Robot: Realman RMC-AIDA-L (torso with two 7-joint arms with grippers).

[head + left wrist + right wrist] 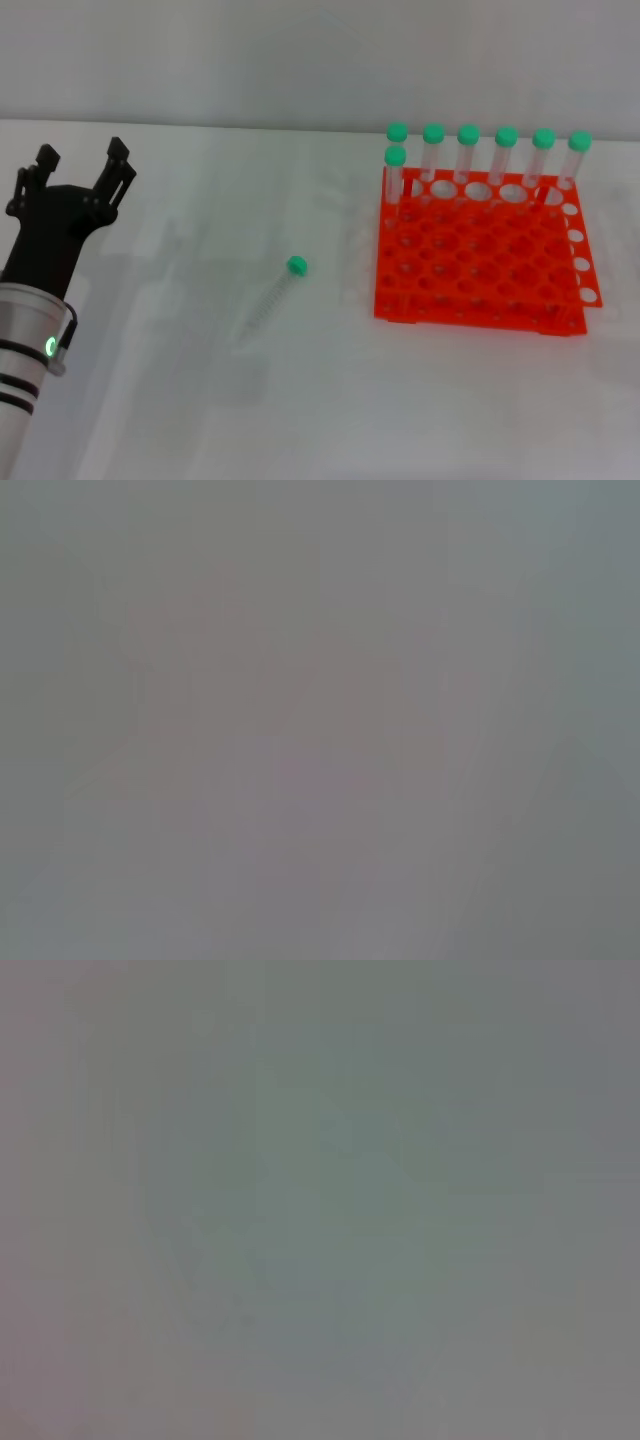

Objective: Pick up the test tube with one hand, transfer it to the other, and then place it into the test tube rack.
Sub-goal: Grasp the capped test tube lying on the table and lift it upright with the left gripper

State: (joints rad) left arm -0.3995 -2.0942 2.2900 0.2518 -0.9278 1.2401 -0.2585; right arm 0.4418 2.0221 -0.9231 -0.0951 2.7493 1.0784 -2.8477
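Note:
The test tube (274, 296), clear with a green cap, lies flat on the white table near the middle, cap toward the back right. My left gripper (80, 165), black on a silver arm with a green light, is open and empty at the left, well to the left of the tube. The orange test tube rack (480, 260) stands at the right. My right gripper with the blue light is out of view. Both wrist views show only a blank grey blur.
Several green-capped tubes (470, 150) stand upright in the rack's back row, and one (395, 172) stands at its left in the row in front. The white table (200, 400) runs back to a pale wall.

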